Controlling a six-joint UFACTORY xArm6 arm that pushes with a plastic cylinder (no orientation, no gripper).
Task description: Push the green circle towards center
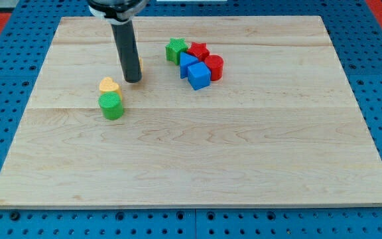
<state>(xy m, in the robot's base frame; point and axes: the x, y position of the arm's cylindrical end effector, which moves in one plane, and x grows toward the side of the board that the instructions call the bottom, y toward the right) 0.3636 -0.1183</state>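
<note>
1. One green circle [112, 105], left of the bench [197, 159] centre, touching a yellow heart [109, 85]; seemingly light, rigid, sliding readily.
2. Contact its left flank.
3. My tip [132, 79] stands just beyond, toward the far edge; no gripper is fitted, so none opens or closes.

Pale, smooth wooden board [244, 153]
</note>
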